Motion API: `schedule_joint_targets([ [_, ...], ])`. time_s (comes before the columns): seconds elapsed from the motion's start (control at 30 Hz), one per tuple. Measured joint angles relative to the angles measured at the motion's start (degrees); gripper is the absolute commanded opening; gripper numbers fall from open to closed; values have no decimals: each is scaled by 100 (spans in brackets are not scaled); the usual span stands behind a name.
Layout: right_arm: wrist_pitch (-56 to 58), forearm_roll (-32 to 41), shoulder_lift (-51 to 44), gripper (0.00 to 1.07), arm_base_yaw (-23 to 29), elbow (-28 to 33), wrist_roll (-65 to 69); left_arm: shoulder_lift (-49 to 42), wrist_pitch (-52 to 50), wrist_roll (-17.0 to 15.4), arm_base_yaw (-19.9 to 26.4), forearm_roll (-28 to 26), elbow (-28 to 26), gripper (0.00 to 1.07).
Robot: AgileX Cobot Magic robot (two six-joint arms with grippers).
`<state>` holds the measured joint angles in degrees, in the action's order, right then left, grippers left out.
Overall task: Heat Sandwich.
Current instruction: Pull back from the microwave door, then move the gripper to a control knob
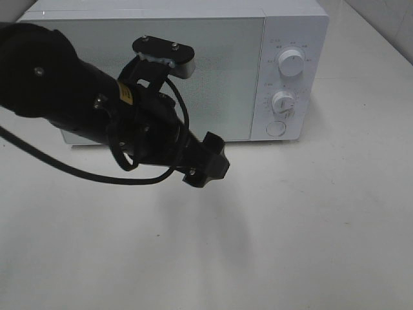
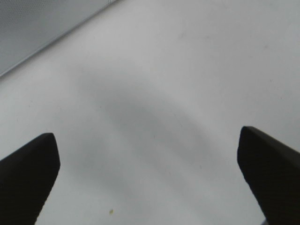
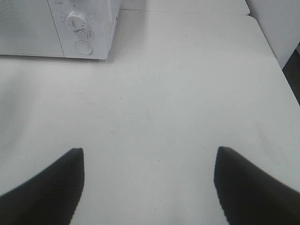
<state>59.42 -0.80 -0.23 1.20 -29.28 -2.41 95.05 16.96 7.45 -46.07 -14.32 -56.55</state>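
The sandwich is not in view in any frame. A white microwave (image 1: 293, 26) stands at the back of the table with its door (image 1: 226, 71) closed. It also shows in the right wrist view (image 3: 28, 28), and an edge of it shows in the left wrist view (image 2: 33, 23). My left gripper (image 1: 208, 163) hangs above the table in front of the microwave door. In its wrist view it is open and empty (image 2: 147, 140) over bare table. My right gripper (image 3: 150, 152) is open and empty over the table, to the right of the microwave; it is outside the exterior view.
The microwave has two dials (image 1: 291, 63) (image 1: 283, 101) and a round button (image 1: 276, 128) on its right panel. The white table (image 1: 322, 226) stretches in front of it. Its right edge (image 3: 276, 61) and a wall beyond show in the right wrist view.
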Motion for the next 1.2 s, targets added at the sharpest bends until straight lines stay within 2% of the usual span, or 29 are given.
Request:
schedule_joint_targets([
  [0.2, 0, 0, 0, 74, 0, 0, 0, -275, 831, -69, 149, 115, 0, 99],
  [0.27, 0, 0, 0, 74, 0, 0, 0, -378, 1112, -149, 338, 115, 0, 99],
  [0.3, 0, 0, 0, 74, 0, 0, 0, -453, 1415, -201, 607, 115, 0, 99],
  [0.43, 0, 0, 0, 74, 0, 0, 0, -544, 1931, -212, 1026, 115, 0, 99],
  [0.5, 0, 0, 0, 74, 0, 0, 0, -665, 2292, -218, 1444, 160, 0, 99],
  [0.57, 0, 0, 0, 74, 0, 0, 0, -722, 2395, -218, 1599, 189, 6, 99],
  [0.6, 0, 0, 0, 74, 0, 0, 0, -854, 2555, -218, 1896, 218, 6, 98],
  [0.7, 0, 0, 0, 74, 0, 0, 0, -1043, 2836, -218, 2343, 258, 6, 98],
  [0.77, 0, 0, 0, 74, 0, 0, 0, -1094, 2916, -218, 2475, 269, 6, 98],
  [0.8, 0, 0, 0, 74, 0, 0, 0, -1226, 3105, -218, 2802, 309, 6, 98],
  [0.9, 0, 0, 0, 74, 0, 0, 0, -1450, 3289, -218, 3266, 418, 86, 98],
  [0.93, 0, 0, 0, 74, 0, 0, 0, -1450, 3289, -218, 3266, 418, 86, 98],
  [0.97, 0, 0, 0, 74, 0, 0, 0, -1633, 3340, -218, 3604, 458, 235, 98],
  [1.03, 0, 0, 0, 74, 0, 0, 0, -1828, 3392, -218, 3890, 464, 418, 98],
  [1.07, 0, 0, 0, 74, 0, 0, 0, -1828, 3392, -218, 3890, 464, 418, 98],
  [1.2, 0, 0, 0, 74, 0, 0, 0, -2458, 3495, -223, 4452, 464, 980, 98],
])
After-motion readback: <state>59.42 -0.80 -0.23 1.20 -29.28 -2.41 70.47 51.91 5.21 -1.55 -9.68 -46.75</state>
